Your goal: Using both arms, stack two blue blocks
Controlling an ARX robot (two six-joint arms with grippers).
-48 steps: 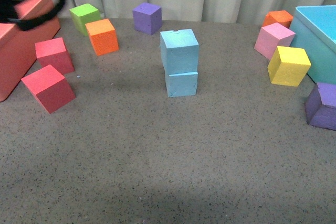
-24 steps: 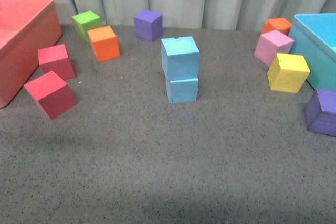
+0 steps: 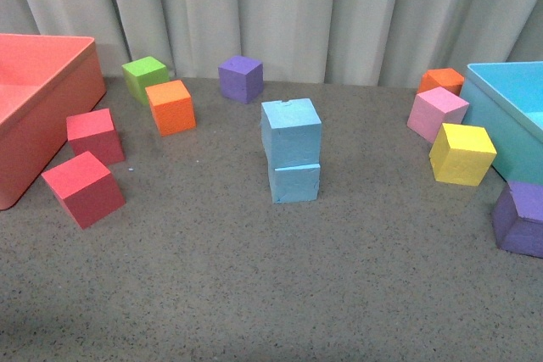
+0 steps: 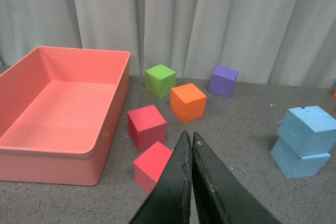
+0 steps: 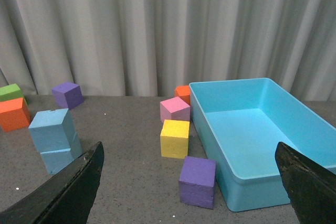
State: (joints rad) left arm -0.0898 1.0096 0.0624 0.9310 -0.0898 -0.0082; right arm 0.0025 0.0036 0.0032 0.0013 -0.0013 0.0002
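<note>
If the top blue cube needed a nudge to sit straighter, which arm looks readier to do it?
Probably the right. Its gripper is wide open, with the blue blocks in its view. The left gripper is shut, nearer the red cubes. The stack already stands, so neither may be needed.

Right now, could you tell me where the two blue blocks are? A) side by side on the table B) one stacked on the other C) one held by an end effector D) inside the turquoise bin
B: the upper blue block sits on the lower blue block, touched by nothing.
</note>
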